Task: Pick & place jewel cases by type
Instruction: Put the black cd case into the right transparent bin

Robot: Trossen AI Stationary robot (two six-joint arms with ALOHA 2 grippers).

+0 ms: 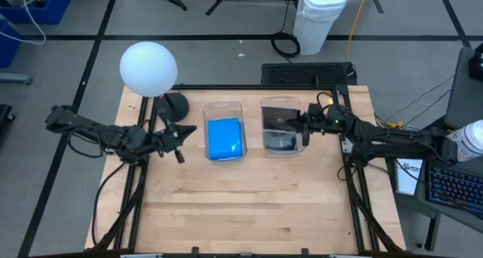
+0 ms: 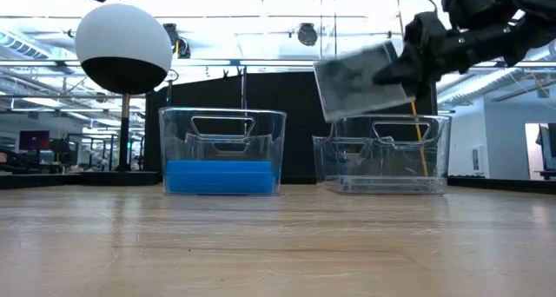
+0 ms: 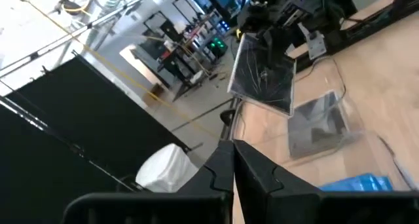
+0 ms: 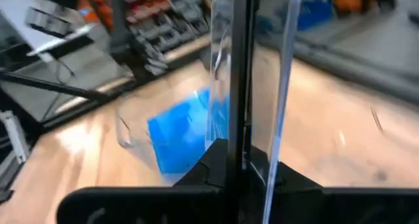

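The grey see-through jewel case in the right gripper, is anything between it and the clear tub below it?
Nothing visible. The right gripper holds the grey see-through jewel case tilted in open air above the open-topped clear plastic tub, which already holds grey cases.

No legible text, label, brand, number or sign in any view. Sheet of paper (image 1: 408, 175) beside the tabletop (image 1: 241, 205), at its right edge: dark print present, too small to read. Monitors in the room behind: glowing screens only, nothing readable.
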